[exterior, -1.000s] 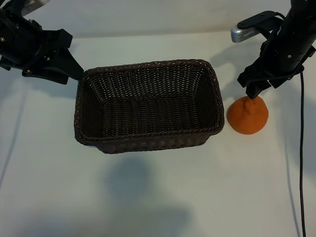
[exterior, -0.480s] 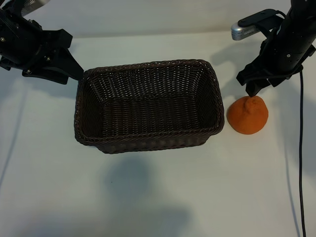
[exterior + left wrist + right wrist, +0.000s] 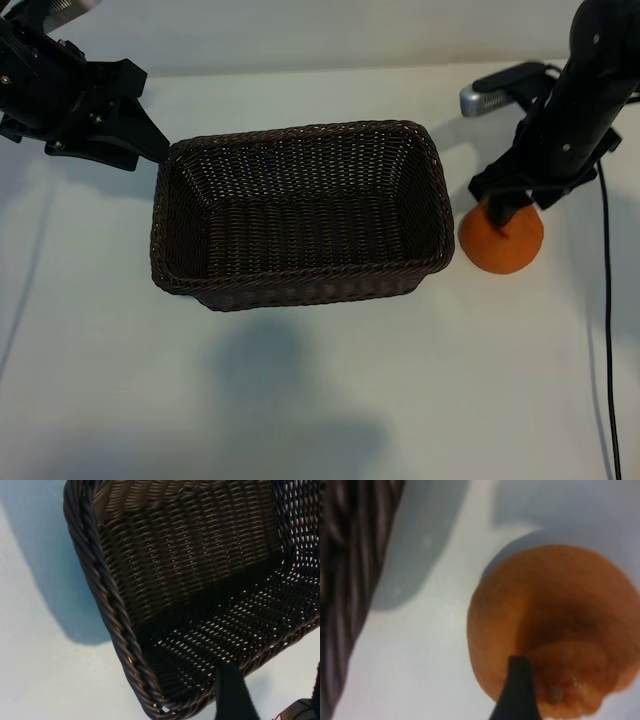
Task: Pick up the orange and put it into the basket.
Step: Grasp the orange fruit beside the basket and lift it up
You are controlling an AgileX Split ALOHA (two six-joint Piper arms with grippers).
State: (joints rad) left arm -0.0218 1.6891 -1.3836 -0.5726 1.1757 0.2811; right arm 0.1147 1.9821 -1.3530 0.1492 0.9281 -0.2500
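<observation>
Two matte black arms, angular and blocky

The left arm point(image 3: 75, 100) is built of flat black plates with sharp corners and a few small pale screw heads; a silver-grey part shows at its upper edge. The right arm point(image 3: 580, 100) is a rounded black column ending in a blocky bracket, with a silver-grey camera point(image 3: 490, 95) fixed to its side and a thin black cable point(image 3: 606, 330) hanging from it. One black finger point(image 3: 517, 692) tapers to a narrow tip.
</observation>
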